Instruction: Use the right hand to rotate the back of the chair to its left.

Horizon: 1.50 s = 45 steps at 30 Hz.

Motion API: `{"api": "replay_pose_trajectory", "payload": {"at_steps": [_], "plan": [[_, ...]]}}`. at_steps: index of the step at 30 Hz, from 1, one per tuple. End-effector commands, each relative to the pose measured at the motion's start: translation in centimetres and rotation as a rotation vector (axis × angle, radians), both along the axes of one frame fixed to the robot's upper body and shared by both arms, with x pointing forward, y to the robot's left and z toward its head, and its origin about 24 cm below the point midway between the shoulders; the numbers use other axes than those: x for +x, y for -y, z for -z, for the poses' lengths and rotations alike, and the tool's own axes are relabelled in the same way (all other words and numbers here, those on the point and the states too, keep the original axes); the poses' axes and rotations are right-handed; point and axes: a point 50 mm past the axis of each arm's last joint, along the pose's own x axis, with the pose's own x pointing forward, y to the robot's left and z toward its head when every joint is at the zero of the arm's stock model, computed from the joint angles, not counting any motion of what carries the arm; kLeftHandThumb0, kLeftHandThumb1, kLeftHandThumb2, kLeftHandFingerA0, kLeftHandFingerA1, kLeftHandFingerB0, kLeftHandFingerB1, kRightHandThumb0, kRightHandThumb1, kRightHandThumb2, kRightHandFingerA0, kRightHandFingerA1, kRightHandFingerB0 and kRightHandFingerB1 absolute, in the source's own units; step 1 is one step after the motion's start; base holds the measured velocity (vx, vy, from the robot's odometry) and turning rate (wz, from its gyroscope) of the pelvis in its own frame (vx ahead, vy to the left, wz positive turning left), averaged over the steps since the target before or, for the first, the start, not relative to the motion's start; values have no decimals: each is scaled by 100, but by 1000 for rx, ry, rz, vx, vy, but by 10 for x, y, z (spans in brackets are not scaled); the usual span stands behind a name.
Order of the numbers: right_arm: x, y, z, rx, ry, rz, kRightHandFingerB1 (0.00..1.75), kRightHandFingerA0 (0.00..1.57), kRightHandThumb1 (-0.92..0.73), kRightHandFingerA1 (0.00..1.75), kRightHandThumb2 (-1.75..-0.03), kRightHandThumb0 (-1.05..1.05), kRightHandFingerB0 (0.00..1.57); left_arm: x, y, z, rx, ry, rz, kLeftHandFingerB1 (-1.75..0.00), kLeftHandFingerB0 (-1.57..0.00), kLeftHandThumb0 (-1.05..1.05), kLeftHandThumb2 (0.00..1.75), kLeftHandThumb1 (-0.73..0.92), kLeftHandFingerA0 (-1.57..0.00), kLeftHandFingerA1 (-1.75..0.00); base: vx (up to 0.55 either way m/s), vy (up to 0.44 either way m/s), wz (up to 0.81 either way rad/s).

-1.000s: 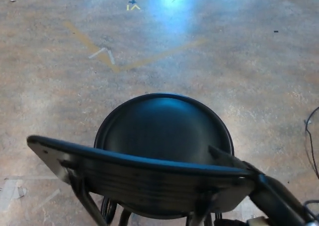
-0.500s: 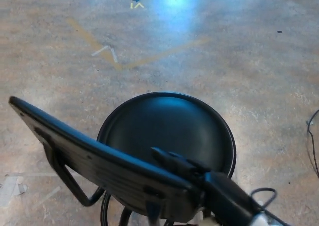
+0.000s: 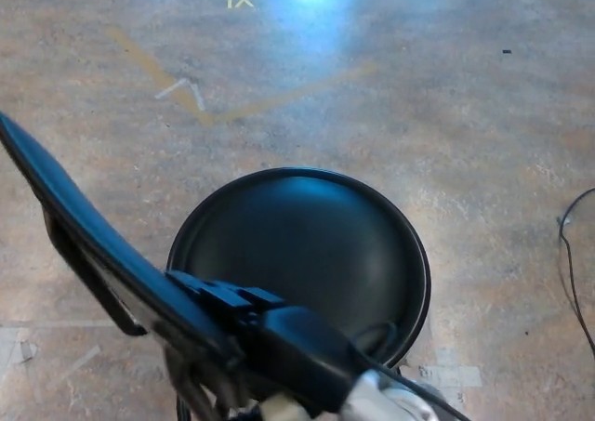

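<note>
Backrest (image 3: 79, 230) of the black chair slants up and away to the left of your right hand (image 3: 244, 321), seat (image 3: 302, 249) just beyond it. Fingers grasp the backrest's near end. Turning step is mid-way, I think; next, push it further left w/o slipping.

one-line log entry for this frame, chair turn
right hand: on backrest, grip unclear | backrest: angled up-left, left of seat | left hand: not in view | floor: cable at right
</note>
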Motion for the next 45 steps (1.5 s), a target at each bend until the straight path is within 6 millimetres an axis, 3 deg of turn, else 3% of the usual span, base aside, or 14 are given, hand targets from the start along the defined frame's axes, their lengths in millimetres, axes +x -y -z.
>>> {"api": "replay_pose_trajectory", "payload": {"at_steps": [1, 14, 17, 18, 20, 21, 23, 29, 35, 36, 37, 38, 41, 45], "plan": [[-10, -33, -9, -20, 2, -123, 0, 0, -69, 0, -66, -102, 0, -2, -2, 0, -2, -4, -15, -34, -37, -73, 66, 86, -44, -40, 0, 0, 0], [9, -63, -18, -70, 17, -145, 0, 0, -74, 0, -63, -105, 0, 3, -3, -2, 7, 3, -1, -34, -37, -74, 66, 85, -45, -40, 0, 0, 0], [13, -54, -12, -52, -8, -121, 0, 0, -58, 16, -88, -105, 0, 3, -3, -1, 9, 3, -4, -34, -37, -74, 66, 85, -48, -41, 0, 0, 0], [14, -51, -11, -43, -5, -106, 0, 0, -73, 0, -63, -104, 0, 4, -3, -1, 8, 3, -2, -34, -37, -76, 66, 85, -46, -40, 0, 0, 0], [16, -45, -10, -30, 1, -84, 0, 0, -73, 0, -63, -104, 0, 4, -2, -1, 6, 3, 1, -34, -37, -76, 66, 85, -46, -40, 0, 0, 0], [17, -39, -10, -18, -2, -65, 0, 0, -57, 14, -91, -102, 0, 5, -2, -1, 9, 0, 5, -34, -37, -76, 66, 85, -48, -40, 0, 0, 0], [18, -24, -13, 7, 3, -24, 0, 0, -73, 0, -66, -99, 0, 5, -2, -1, 12, -2, 11, -34, -37, -75, 66, 85, -48, -40, -21, -10, 3], [14, 19, -26, 57, 81, 56, 0, 0, -73, 0, -62, -96, 0, 4, 0, -1, -1, 2, -2, -34, -36, -75, 66, 85, -47, -40, -7, -4, 1], [-1, 84, -31, 117, 154, 186, 0, 0, -57, 14, -93, -100, 0, 0, 2, 1, -11, 0, -14, -34, -38, -75, 66, 85, -46, -40, 0, 0, 0], [-6, 105, -28, 112, 144, 248, 0, 0, -73, 0, -63, -94, 0, 0, 2, 1, -8, -1, -11, -34, -37, -74, 66, 85, -47, -41, 0, 0, 0], [-8, 111, -27, 110, 141, 265, 0, 0, -73, 0, -63, -94, 0, 0, 2, 1, -8, -2, -10, -34, -37, -74, 66, 85, -47, -41, 0, 0, 0], [-14, 134, -25, 102, 170, 335, 4, 0, -65, 17, -104, -105, 0, 1, 2, 1, 0, -2, 2, -34, -37, -76, 66, 85, -47, -41, 0, 0, 0], [-34, 193, -10, 78, 199, 555, 0, 0, -64, 9, -100, -99, 0, 3, 1, 0, -2, 5, -8, -34, -38, -75, 66, 84, -48, -40, 0, 0, 0], [-45, 223, 6, 53, 211, 682, 9, 0, -67, 15, -104, -91, 0, 2, 5, 2, -11, 2, -5, -34, -39, -75, 66, 85, -49, -40, 0, 0, 0]]}}
